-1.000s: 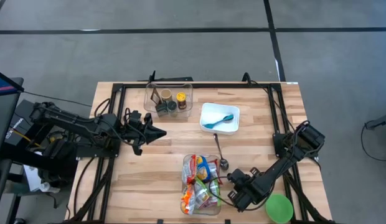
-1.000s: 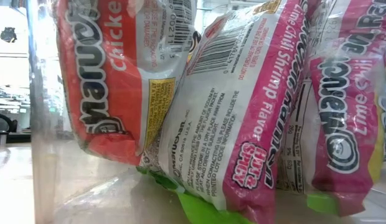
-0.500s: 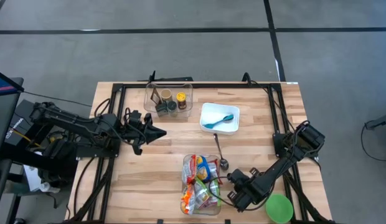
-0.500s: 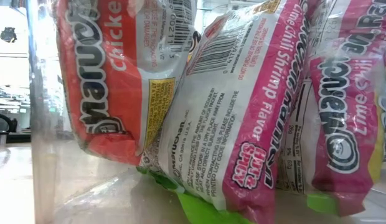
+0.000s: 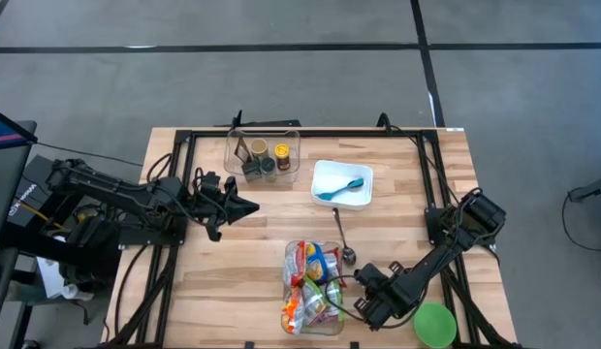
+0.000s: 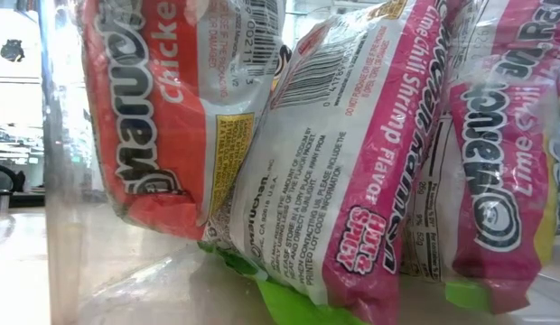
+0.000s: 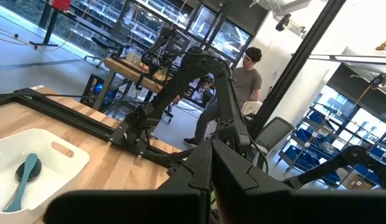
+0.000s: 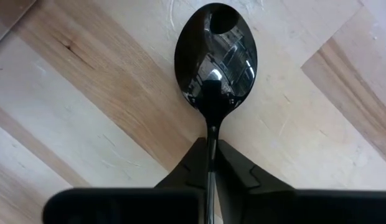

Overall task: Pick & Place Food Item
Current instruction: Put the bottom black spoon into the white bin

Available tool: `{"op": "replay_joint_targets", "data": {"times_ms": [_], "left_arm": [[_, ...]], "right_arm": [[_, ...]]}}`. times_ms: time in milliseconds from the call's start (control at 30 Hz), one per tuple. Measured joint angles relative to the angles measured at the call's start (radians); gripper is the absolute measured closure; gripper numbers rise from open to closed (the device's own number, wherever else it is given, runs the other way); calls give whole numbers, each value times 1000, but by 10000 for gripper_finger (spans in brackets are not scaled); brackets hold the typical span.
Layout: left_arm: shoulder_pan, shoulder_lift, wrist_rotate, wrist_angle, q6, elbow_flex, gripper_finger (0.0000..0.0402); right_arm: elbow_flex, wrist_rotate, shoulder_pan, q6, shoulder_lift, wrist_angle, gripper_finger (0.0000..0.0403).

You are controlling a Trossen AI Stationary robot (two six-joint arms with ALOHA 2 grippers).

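Observation:
Several ramen packets (image 5: 310,291) lie in a clear bin (image 5: 290,254) near the table's front. They fill the low view, among them a pink shrimp packet (image 6: 352,181). My right gripper (image 5: 366,291) stands just right of the bin and points down. In its wrist view it (image 8: 211,155) is shut on a dark shiny spoon (image 8: 215,59) that lies on the wood. A metal spoon (image 5: 341,237) shows just beyond the gripper in the high view; I cannot tell if it is the same one. My left gripper (image 5: 250,205) hovers shut at the table's left. My right gripper pinches the spoon's thin handle (image 8: 211,134) between its two fingers (image 8: 193,163), right behind the bowl. The fingers come from above and point steeply down. The bowl (image 8: 215,59) lies on the table. In the high view the gripper's body hides the contact.
A white tray (image 5: 325,170) with a teal spoon stands at the far middle. A clear box (image 5: 233,155) with jars stands left of the tray. A green bowl (image 5: 434,324) sits at the front right corner. Black frame rails (image 5: 300,133) run along the table's edges. A person (image 7: 246,74) stands in the room behind.

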Motion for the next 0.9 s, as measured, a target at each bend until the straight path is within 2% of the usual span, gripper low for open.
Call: {"op": "replay_joint_targets", "data": {"times_ms": [367,700,900], "left_arm": [[0,0,4,-1,1,0,402],[0,0,3,-1,1,0,402],[0,0,3,-1,1,0,402]], "right_arm": [[65,-25,25,-2,-44,-119,399],[155,-39,79,-3,-152,-223,400],[174,20,96,-36,-247,-229,400]]}}
